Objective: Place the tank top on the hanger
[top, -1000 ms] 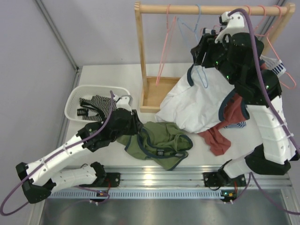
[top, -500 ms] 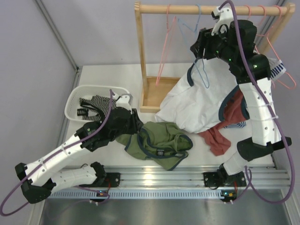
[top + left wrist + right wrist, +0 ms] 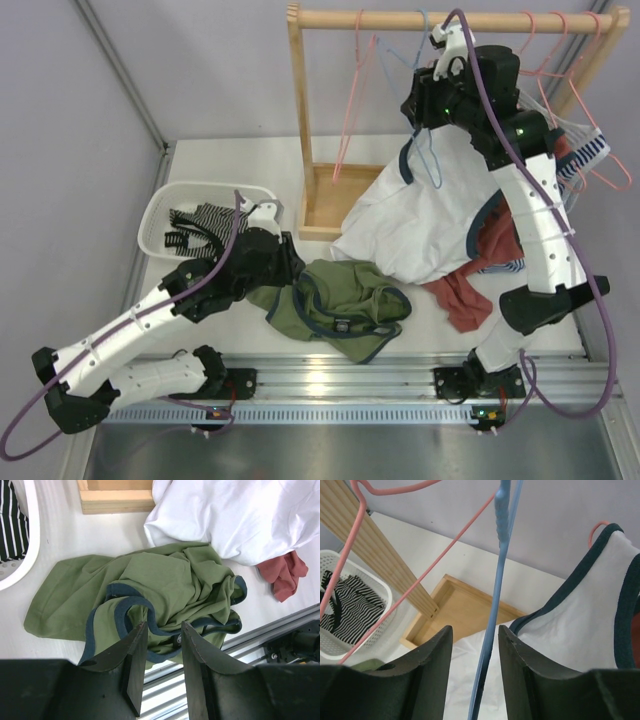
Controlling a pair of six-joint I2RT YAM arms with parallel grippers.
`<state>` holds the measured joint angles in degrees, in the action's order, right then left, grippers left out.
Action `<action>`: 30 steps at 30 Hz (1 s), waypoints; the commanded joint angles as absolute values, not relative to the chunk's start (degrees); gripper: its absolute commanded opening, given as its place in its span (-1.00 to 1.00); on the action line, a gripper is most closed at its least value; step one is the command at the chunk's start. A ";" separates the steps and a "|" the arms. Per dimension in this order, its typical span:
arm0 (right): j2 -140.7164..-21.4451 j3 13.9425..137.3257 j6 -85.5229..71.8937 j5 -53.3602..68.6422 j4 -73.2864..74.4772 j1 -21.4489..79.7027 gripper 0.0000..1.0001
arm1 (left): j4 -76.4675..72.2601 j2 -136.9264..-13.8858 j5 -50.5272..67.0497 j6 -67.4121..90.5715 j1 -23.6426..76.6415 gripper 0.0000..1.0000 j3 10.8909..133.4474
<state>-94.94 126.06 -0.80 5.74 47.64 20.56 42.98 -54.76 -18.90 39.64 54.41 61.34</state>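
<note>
Up at the wooden rail (image 3: 340, 19), the right arm's jaws sit spread around the thin light-blue wire hanger (image 3: 499, 580), so it's the hanger-grab step. Meanwhile the olive-green navy-trimmed tank top (image 3: 165, 580) lies crumpled on the desk (image 3: 100, 530) under the left arm's spread jaws. Next up, probably: pinch, then unhook.

My right gripper (image 3: 475, 628) raised, jaws parted astride the hanger (image 3: 500, 525); my left gripper (image 3: 164, 625) low, far from it, jaws parted.
</note>
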 commanded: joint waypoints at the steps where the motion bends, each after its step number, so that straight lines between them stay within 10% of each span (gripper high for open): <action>1: -95.45 126.39 1.49 5.89 44.21 19.86 -0.17 | 43.59 -54.93 -18.90 39.29 54.32 -0.23 63.90; 12: -94.75 124.89 2.37 4.57 42.89 19.86 -0.34 | 43.50 -55.81 -18.90 39.82 54.32 -0.24 64.25; 19: -95.01 125.24 2.64 2.38 42.37 19.86 -1.00 | 43.24 -56.43 -18.90 40.08 54.32 -0.24 64.69; 30: -89.83 121.64 1.67 -3.16 36.65 19.86 -1.00 | 42.72 -57.04 -18.46 40.43 54.32 -0.25 64.69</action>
<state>-93.93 121.34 1.91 -0.80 42.17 20.45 43.77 -56.55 -18.87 40.36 54.41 62.70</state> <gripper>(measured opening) 0.021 0.375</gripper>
